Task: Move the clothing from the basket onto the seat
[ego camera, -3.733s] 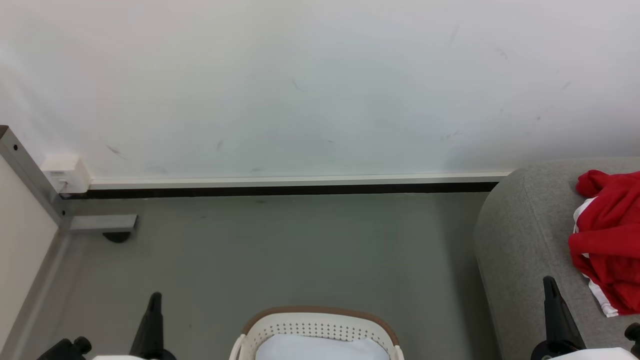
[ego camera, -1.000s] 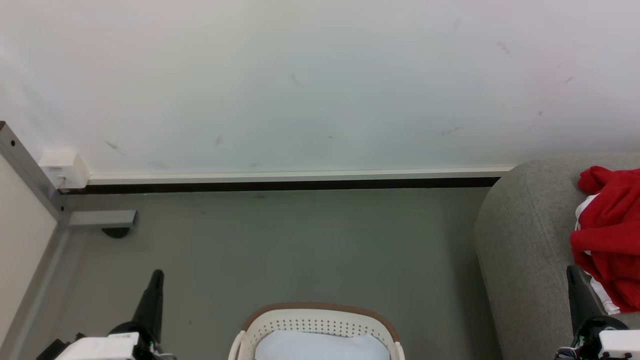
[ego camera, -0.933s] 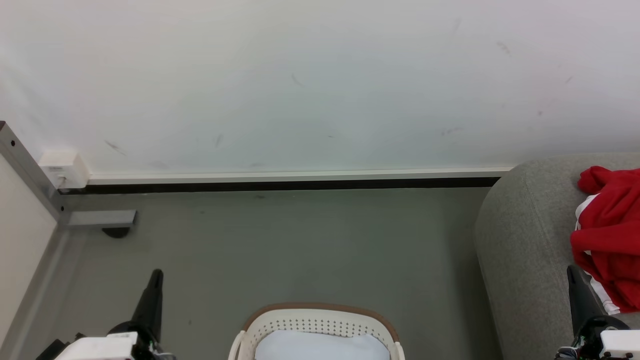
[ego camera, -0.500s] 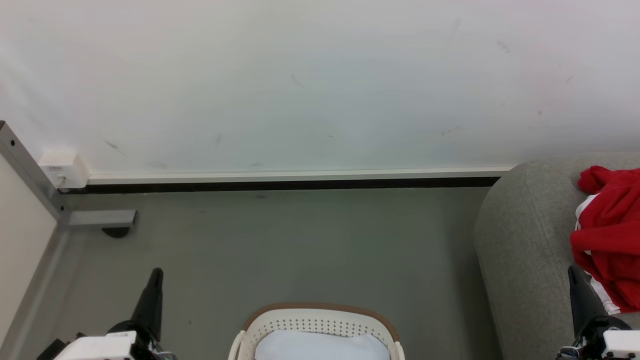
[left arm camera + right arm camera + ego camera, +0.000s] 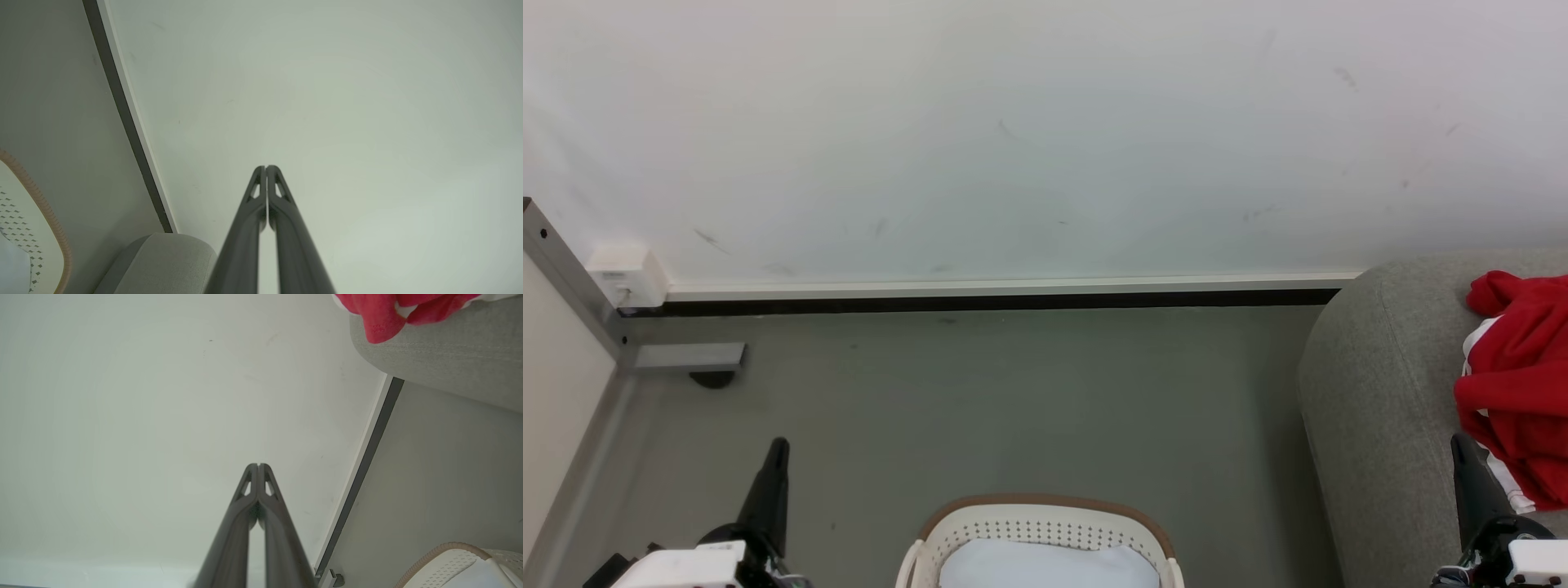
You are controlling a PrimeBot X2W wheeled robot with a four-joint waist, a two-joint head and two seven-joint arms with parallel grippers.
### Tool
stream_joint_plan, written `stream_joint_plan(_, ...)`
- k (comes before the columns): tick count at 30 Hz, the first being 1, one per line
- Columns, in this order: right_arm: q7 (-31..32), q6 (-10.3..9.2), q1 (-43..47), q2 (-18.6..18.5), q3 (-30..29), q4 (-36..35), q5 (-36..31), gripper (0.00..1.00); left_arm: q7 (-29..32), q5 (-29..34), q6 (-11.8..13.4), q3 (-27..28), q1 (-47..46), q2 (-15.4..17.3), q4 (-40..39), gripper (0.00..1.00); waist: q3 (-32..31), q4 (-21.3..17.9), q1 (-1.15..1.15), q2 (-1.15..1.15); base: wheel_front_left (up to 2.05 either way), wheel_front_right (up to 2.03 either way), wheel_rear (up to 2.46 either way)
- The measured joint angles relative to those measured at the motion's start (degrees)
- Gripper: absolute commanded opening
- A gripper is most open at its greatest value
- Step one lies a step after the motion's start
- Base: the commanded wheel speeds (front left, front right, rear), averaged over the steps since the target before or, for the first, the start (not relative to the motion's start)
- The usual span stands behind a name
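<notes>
Red clothing (image 5: 1515,384) with white trim lies bunched on the grey seat (image 5: 1380,408) at the right edge of the head view. The right wrist view catches the same clothing (image 5: 380,310) on the seat (image 5: 449,363). At bottom centre, the white basket (image 5: 1045,523) with its brown rim stands on the floor. Inside it lies a pale bluish-white pad (image 5: 1045,567). My left gripper (image 5: 778,447) is shut and empty, left of the basket. My right gripper (image 5: 1458,441) is shut and empty, just below the clothing on the seat. Both wrist views show the fingertips pressed together (image 5: 266,167) (image 5: 258,465).
A white wall (image 5: 1045,139) with a dark baseboard (image 5: 980,306) runs behind the grey floor. At the left stands a metal frame post (image 5: 572,286) with a foot (image 5: 690,359) and a white wall box (image 5: 625,276).
Over a few seconds both grippers have risen slightly in the head view. In the last second nothing has visibly moved.
</notes>
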Motion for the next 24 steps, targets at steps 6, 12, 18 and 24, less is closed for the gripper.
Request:
stream_joint_plan(6, 0.1, 0.00, 0.0, 0.1, -0.1, 0.0, -0.1, 0.00, 0.0, 0.0, 0.0, 0.0, 0.0, 0.0, 0.0, 0.00, 0.0, 0.0, 0.00, 0.00, 0.00, 0.00, 0.00)
stream_joint_plan(12, 0.2, 0.00, 0.0, 0.1, -0.2, 0.0, -0.1, 0.00, 0.0, 0.0, 0.0, 0.0, 0.0, 0.0, 0.0, 0.00, 0.0, 0.0, 0.00, 0.00, 0.00, 0.00, 0.00)
stream_joint_plan(18, 0.2, 0.00, 0.0, 0.2, -0.3, 0.0, -0.2, 0.00, 0.0, 0.0, 0.0, 0.0, 0.0, 0.0, 0.0, 0.00, 0.0, 0.0, 0.00, 0.00, 0.00, 0.00, 0.00)
stream_joint_plan(24, 0.3, 0.00, 0.0, 0.2, -0.3, 0.0, -0.2, 0.00, 0.0, 0.0, 0.0, 0.0, 0.0, 0.0, 0.0, 0.00, 0.0, 0.0, 0.00, 0.00, 0.00, 0.00, 0.00)
